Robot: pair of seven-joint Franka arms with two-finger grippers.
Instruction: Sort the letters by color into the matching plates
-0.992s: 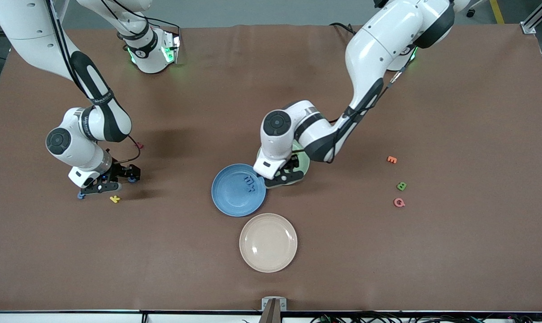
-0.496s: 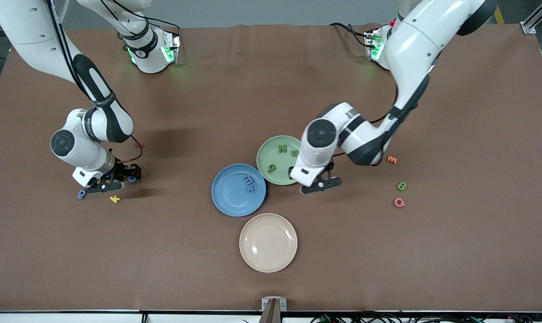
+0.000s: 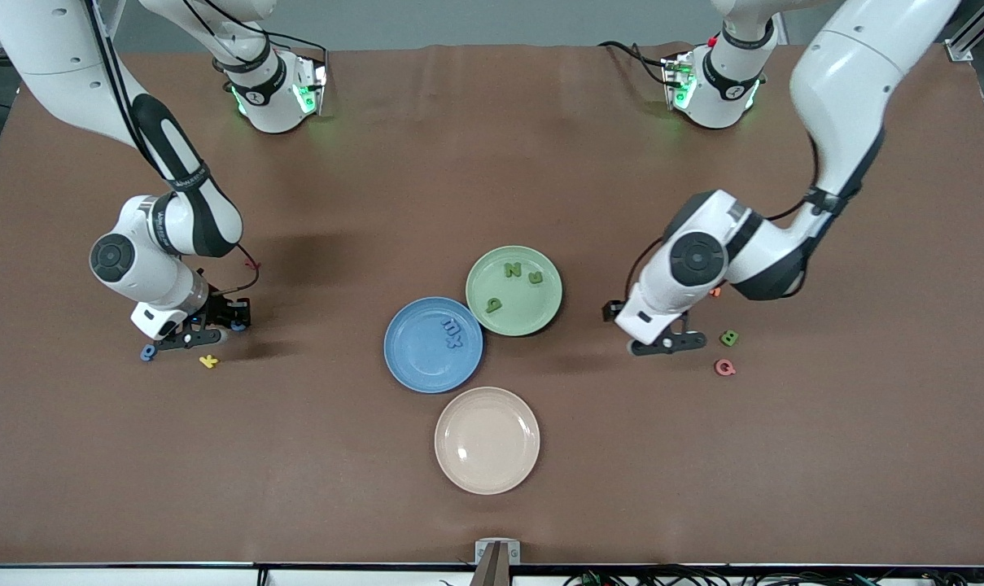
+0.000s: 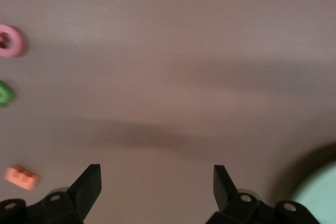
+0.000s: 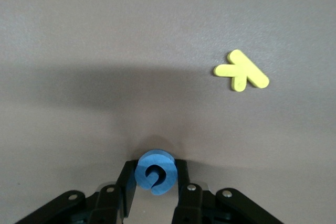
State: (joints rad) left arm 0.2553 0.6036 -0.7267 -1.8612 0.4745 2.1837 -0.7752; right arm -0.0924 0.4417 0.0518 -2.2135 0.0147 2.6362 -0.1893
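Observation:
My right gripper [image 3: 192, 335] is down at the table near the right arm's end, its jaws closed against both sides of a round blue letter [image 5: 156, 171]. A yellow letter [image 3: 208, 361] [image 5: 241, 71] lies just beside it. My left gripper [image 3: 666, 342] [image 4: 156, 171] hangs open and empty over bare table between the green plate [image 3: 524, 313] and a green letter [image 3: 729, 337] [image 4: 4, 93]. The green plate holds three green letters [image 3: 512, 269]. Blue letters [image 3: 452, 334] lie in the blue plate [image 3: 418, 362]. The beige plate [image 3: 487, 443] is bare.
A pink letter [image 3: 725, 367] [image 4: 10, 41] lies beside the green one toward the left arm's end. An orange letter [image 4: 22, 177] [image 3: 715, 291] is mostly hidden by the left arm in the front view. The three plates cluster mid-table, touching or nearly so.
The left arm swung from over the green plate toward the left arm's end, uncovering the plate. The right gripper's jaws closed in on the blue letter.

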